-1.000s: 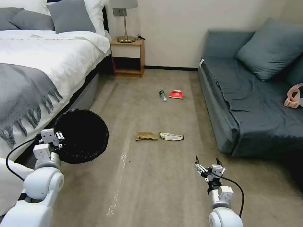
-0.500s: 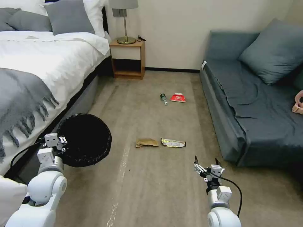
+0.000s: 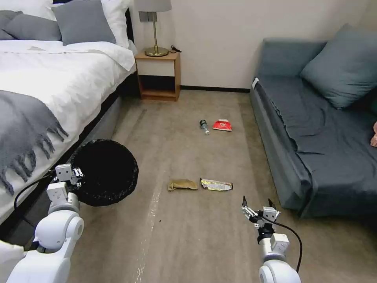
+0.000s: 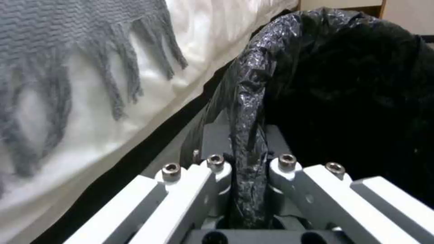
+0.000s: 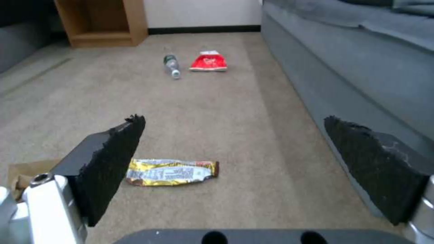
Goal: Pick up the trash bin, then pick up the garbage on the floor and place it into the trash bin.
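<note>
Black crinkled plastic lines the small round trash bin [image 3: 104,172], its rim pinched in the closed left gripper [image 4: 246,166]. The right gripper [image 3: 259,207] hangs wide open and empty. All four litter pieces, nearest the yellow-silver snack wrapper [image 5: 171,172], still lie on the floor.

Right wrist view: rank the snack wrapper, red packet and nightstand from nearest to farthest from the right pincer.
1. Snack wrapper, on the carpet just ahead of the open right pincer.
2. Red packet, farther up the floor beside the bottle.
3. Nightstand, against the far wall.
</note>
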`<state>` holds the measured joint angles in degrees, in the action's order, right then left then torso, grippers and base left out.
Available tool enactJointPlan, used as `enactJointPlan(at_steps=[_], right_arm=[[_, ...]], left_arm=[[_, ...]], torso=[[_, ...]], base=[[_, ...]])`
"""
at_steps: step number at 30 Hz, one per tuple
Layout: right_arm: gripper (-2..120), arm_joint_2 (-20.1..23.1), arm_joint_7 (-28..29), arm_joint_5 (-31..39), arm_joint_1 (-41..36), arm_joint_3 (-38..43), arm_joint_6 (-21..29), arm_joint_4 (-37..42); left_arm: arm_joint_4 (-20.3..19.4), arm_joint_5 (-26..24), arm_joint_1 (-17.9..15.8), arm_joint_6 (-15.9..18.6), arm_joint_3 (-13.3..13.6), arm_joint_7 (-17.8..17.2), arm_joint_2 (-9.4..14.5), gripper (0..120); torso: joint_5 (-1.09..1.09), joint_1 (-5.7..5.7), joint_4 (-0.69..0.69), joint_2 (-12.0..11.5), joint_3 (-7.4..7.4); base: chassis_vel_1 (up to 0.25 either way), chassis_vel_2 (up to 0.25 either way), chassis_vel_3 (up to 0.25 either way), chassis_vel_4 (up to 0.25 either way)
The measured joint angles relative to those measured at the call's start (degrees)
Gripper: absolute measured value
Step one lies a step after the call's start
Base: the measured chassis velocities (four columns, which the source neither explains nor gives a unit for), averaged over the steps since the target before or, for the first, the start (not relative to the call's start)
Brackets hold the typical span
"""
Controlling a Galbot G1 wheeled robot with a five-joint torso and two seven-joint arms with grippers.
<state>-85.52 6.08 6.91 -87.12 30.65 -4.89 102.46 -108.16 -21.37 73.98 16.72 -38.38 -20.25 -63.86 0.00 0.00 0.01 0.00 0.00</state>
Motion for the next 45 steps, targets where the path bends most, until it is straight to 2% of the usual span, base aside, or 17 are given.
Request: enactJointPlan(at_steps=[19,26,31,45], right_arm=[[100,-1.2,-0.4,-1.4,0.3,-0.3,-0.3,-1.5],[100,-1.0,-0.5,-1.4,0.1,-0.3,-0.7,-1.7],[100,-0.6,-0.6,-1.4,-0.4,-0.4,-1.2,-1.7],[100,-0.7,-0.8,-1.6,-0.4,-0.5,-1.9,-2.1]], left_arm=[[1.9,-0.1,-0.7,-1.3,0.5,0.8,0.4,4],[2.6,-2.3,-1.4,-1.3,-0.5,1.0,1.3,4],[2.3,-3.2,-0.8,-1.3,-1.1,1.0,1.5,4],[2.0,-3.1,0.2,-1.4,-0.7,1.0,1.1,4]], torso=[[0.0,0.0,0.0,0.0,0.0],[0.0,0.0,-0.01,0.0,0.0],[0.0,0.0,-0.01,0.0,0.0],[0.0,0.0,-0.01,0.0,0.0]], base=[[-0.099,0.103,0.097,-0.097],[-0.111,0.097,0.099,-0.105],[-0.112,0.1,0.127,-0.095],[-0.126,0.123,0.123,-0.121]])
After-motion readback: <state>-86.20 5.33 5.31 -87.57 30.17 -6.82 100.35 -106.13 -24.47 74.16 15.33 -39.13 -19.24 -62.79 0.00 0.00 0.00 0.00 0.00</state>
